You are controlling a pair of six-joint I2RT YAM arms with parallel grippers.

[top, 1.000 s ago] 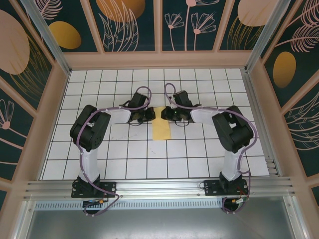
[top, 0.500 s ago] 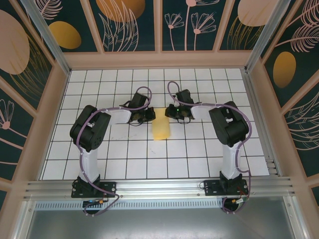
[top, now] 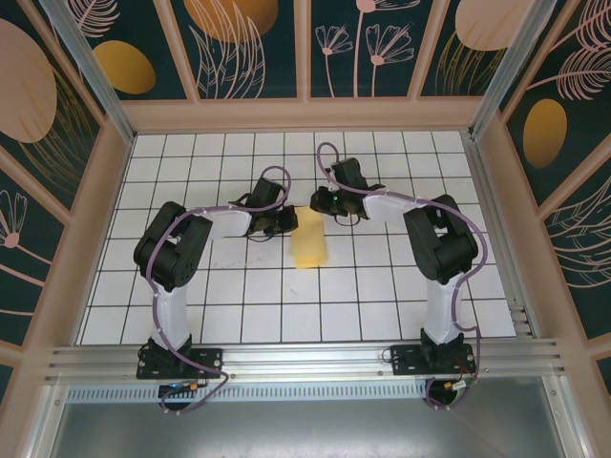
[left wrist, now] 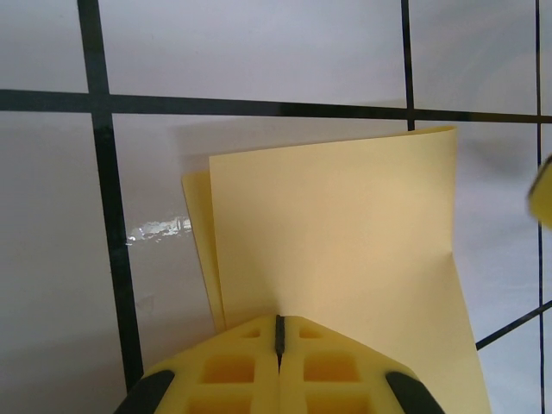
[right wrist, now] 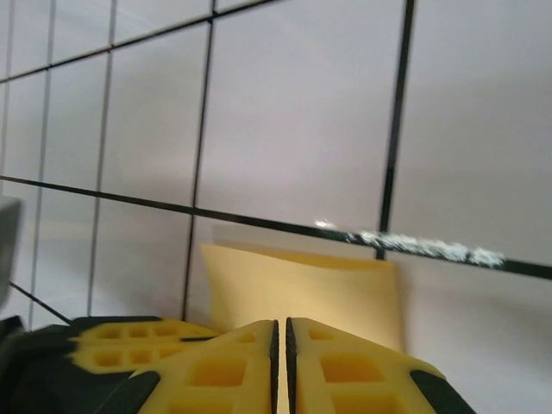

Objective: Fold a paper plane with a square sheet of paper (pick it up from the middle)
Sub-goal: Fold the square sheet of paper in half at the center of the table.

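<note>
Square sheet of paper (top: 310, 246) is lying folded in half mid-worktop (top: 239, 286), between both pincers.
Left pincer (left wrist: 278, 332) is sitting closed at its edge, probably anchoring the fold; right pincer (right wrist: 281, 335) is closed at the far end, probably for creasing; actual grip unclear.

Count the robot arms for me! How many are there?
2. The left arm stands at the table's near-left edge, the right arm at its near-right edge. Both reach inward to the folded yellow paper in the middle. None looks hidden.

Two grippers (top: 289, 221) (top: 319, 202); one sheet (top: 309, 248) — seemingly.
</note>
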